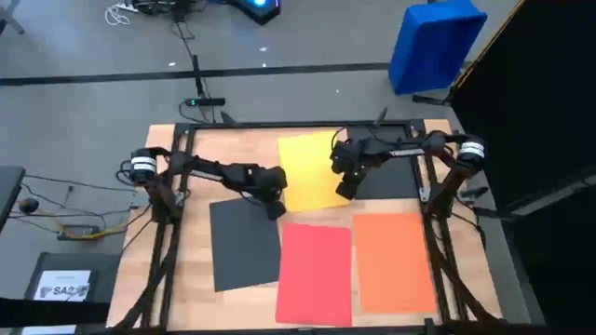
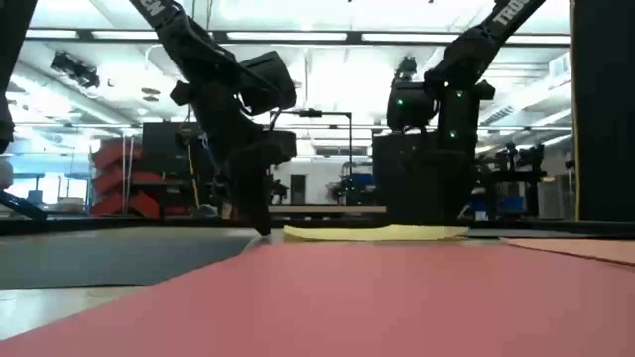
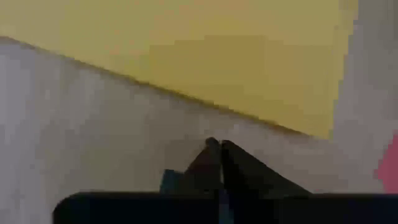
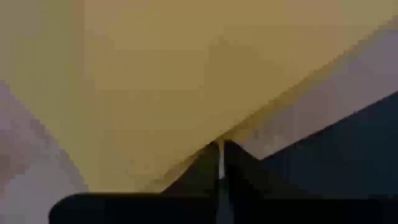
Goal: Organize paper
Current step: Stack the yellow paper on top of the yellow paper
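Though thin, paper (image 1: pixel 313 171) flat, solid-coloured

Grey floor (image 1: pixel 84 112) crossed by a dark tape line (image 1: pixel 112 78), a blue bin (image 1: pixel 435 45) beyond the wooden table (image 1: pixel 186 279), ceiling strip lights (image 2: pixel 298 37) overhead.

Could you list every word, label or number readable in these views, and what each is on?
"SA2", cut off after that: white label on the dark box left of the table.
"TROS", cut off by the frame edge: white lettering on the arm at the low view's top right.
Nothing readable on the paper sheets.
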